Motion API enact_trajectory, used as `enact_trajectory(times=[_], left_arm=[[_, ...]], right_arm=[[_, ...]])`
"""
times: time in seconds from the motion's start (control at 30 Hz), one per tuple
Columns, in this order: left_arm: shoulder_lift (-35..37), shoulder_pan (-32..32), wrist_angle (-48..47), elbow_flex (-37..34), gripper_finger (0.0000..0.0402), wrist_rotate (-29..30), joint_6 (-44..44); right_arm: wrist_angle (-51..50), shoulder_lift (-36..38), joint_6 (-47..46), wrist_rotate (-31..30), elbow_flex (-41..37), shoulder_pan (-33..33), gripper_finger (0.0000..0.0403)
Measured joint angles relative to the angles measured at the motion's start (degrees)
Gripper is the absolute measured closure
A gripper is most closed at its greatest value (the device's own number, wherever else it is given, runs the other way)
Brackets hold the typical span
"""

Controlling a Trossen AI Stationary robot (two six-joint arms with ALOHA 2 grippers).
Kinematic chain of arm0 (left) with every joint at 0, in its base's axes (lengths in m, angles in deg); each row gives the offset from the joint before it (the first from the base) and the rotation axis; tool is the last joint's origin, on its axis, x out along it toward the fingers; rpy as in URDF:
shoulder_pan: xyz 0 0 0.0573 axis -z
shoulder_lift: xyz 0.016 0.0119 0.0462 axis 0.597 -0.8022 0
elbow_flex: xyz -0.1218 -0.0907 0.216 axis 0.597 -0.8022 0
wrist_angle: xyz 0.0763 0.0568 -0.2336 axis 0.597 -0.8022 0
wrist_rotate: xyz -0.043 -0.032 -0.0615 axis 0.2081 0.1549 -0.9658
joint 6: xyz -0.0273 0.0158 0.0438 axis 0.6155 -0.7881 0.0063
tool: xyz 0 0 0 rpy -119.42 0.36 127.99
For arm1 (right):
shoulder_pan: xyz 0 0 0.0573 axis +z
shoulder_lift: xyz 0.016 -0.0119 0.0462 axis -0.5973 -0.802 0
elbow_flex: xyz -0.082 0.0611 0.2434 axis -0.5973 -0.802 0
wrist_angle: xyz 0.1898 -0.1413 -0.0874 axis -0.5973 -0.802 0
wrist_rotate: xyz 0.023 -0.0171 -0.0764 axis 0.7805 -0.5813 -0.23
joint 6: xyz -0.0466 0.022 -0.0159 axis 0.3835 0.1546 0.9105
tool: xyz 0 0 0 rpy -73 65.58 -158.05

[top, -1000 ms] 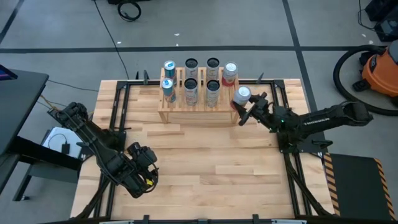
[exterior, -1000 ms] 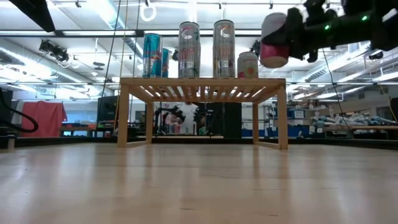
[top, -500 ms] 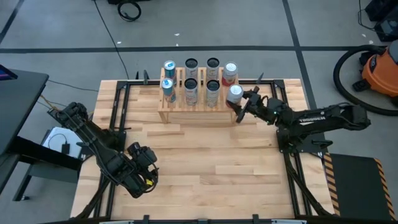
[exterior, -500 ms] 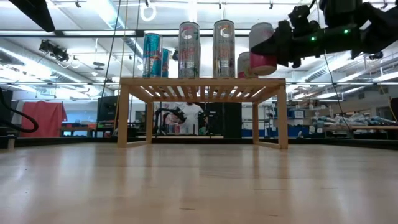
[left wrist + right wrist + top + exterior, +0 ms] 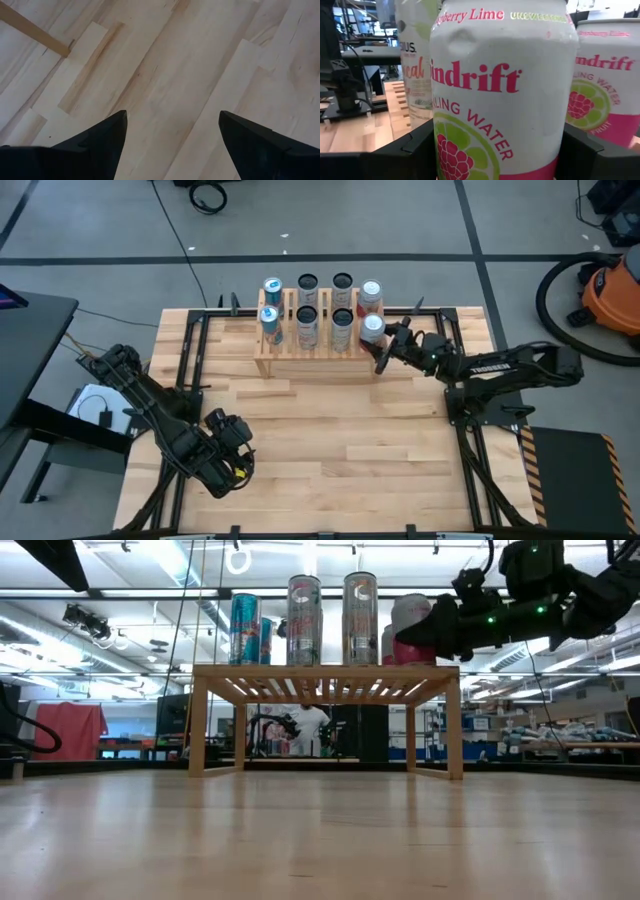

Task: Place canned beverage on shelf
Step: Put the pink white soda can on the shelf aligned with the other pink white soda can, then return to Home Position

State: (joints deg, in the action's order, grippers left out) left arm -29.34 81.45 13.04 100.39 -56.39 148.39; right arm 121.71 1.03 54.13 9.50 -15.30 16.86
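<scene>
High view: right gripper (image 5: 384, 350) clamps raspberry-lime can (image 5: 373, 329), axis near upright, over shelf (image 5: 300, 358) front-right corner, beside matching can (image 5: 371, 296). Left gripper (image 5: 228, 452) spread, idle near tabletop front-left.

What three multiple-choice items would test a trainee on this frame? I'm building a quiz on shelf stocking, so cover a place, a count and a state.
1. Where is the held can?
A. over the shelf's right front corner
B. on the tabletop by the left arm
C. on the floor beyond the table

2. How many cans stand on the shelf, leaving out the held one?
A. three
B. seven
C. ten

3. What is the right gripper doing?
A. hanging open and empty
B. shut on the white and pink can
C. pressing on the tabletop

Key: 1 A, the high view shows it at that corner, next to another pink and white can. 2 B, seven tops show from above. 3 B, its wrist view shows the fingers flanking the can, while the left gripper waits open over the table.
</scene>
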Motion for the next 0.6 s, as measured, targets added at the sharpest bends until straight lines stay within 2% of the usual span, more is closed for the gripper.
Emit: enact_trajectory(times=[0.3, 0.5, 0.6], left_arm=[[0.0, 0.0, 0.0, 0.0, 0.0086, 0.0, -0.1], [0.0, 0.0, 0.0, 0.0, 0.0086, 0.0, -0.1], [0.0, 0.0, 0.0, 0.0, 0.0086, 0.0, -0.1]], right_arm=[[6.8, -4.9, 0.7, 0.6, 0.0, -1.1, 0.0109], [8.1, -4.8, 0.8, 0.6, 0.0, -1.1, 0.0031], [8.4, -4.8, 0.6, 0.5, 0.0, -1.1, 0.0011]])
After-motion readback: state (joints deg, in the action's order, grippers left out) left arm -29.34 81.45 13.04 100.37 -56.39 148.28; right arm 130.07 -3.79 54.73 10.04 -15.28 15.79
